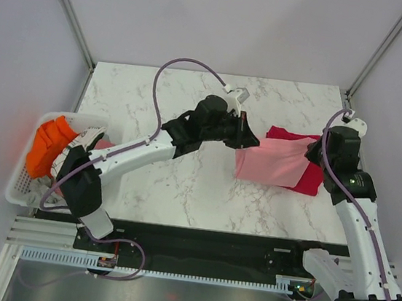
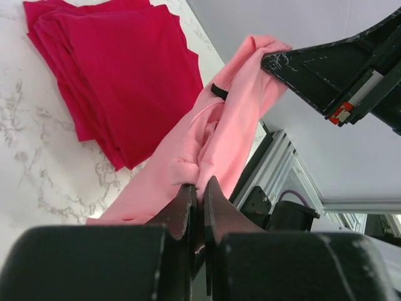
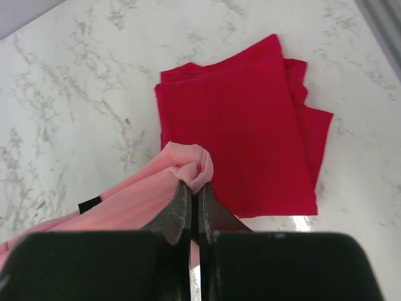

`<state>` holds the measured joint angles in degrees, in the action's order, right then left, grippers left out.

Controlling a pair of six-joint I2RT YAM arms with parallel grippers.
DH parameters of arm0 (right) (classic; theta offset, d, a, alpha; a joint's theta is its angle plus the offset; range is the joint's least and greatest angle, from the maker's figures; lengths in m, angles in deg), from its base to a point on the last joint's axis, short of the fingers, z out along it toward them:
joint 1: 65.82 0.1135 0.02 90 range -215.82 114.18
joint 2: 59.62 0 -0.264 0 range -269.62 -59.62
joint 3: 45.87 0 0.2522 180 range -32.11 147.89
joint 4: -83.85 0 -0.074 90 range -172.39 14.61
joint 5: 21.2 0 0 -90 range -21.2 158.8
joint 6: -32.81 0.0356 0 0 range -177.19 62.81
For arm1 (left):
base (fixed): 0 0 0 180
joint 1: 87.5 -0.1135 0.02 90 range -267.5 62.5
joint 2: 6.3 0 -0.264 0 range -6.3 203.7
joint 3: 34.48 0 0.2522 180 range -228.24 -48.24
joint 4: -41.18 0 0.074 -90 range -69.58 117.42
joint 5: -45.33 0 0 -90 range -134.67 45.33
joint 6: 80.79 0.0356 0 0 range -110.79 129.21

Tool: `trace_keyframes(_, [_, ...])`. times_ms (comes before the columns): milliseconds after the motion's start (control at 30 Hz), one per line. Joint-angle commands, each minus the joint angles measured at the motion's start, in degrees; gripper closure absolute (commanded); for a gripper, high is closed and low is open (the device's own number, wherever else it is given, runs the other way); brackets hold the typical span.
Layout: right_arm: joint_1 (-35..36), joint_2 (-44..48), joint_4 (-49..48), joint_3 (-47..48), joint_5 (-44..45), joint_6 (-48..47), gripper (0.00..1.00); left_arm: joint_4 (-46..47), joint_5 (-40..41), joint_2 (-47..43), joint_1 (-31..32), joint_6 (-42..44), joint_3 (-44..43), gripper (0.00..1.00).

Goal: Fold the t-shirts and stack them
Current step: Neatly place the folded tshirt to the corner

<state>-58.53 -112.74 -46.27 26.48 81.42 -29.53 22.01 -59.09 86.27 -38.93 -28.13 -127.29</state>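
Observation:
The crimson red t-shirt (image 1: 307, 180) lies folded flat on the marble table, right of centre; it also shows in the left wrist view (image 2: 125, 75) and the right wrist view (image 3: 250, 125). The light pink t-shirt (image 1: 273, 163) hangs folded between my two grippers, above and partly over the red one. My left gripper (image 1: 244, 134) is shut on its left corner (image 2: 188, 169). My right gripper (image 1: 312, 151) is shut on its right corner (image 3: 191, 169). The pink cloth (image 2: 238, 113) stretches across to the right gripper's fingers (image 2: 326, 69).
A white basket (image 1: 20, 187) at the table's left edge holds an orange cloth (image 1: 49, 143). The marble table (image 1: 182, 185) ends at a black rail along the near edge. Grey walls and metal posts stand around the back and sides.

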Motion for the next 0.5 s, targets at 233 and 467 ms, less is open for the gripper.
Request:
trace_keyframes(233, [-11.68,-1.01,0.19,0.39,9.7,-4.19,1.0,3.04,3.08,12.36,4.6,-4.31,-14.19,0.98])
trace_keyframes(467, [-17.13,-5.75,-3.07,-0.23,9.61,-2.61,1.0,4.53,6.32,20.97,5.13,-4.41,-20.7,0.98])
